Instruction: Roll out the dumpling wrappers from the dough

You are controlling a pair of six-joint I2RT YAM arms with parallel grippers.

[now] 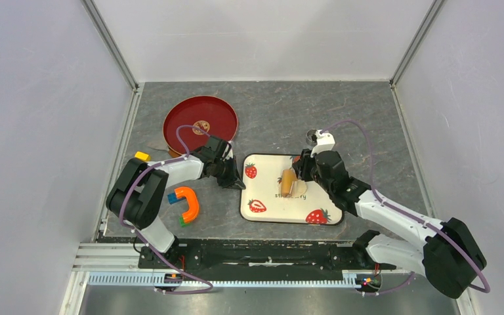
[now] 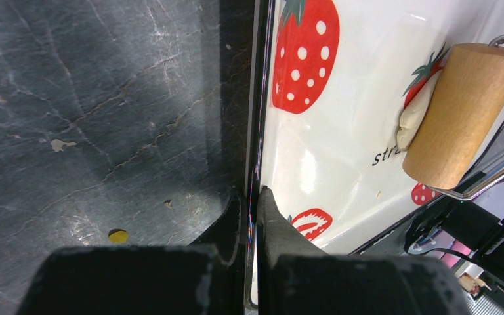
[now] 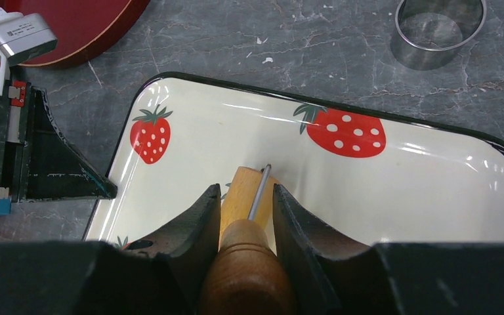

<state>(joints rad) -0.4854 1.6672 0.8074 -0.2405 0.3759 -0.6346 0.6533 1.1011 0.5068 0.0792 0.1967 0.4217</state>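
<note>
A dark marbled bench (image 1: 341, 118) walled in by pale panels carries the whole setup. At its middle lies the strawberry tray (image 1: 289, 216), cream with a black rim.

The left end effector (image 1: 231, 178) is pressed together on that rim, one finger inside the lip and one outside, which looks like a steadying hold. The right end effector (image 3: 246, 203) is clamped around the wooden handle of the roller (image 2: 462, 111). The roller's tan barrel sits just ahead of its fingertips, lying on the tray floor.

The dough (image 2: 413, 115) is a thin pale sheet under the barrel, showing on both sides of it. From above it shows as a thin cream patch just beside the barrel. It looks rolled out flat, and its outline is roughly round.

As for progress, the rolling appears to be in hand and not finished. A thin, roundish disc of dough shows under the roller, so much of the thinning seems to be done.

The tray holds only the dough and the roller. The metal ring (image 3: 440, 29) stands beyond the right end effector, off the tray on the bench, with nothing inside it. The red plate (image 1: 200, 121) lies beyond the left end effector; a small mark shows at its centre, too small to identify.
</note>
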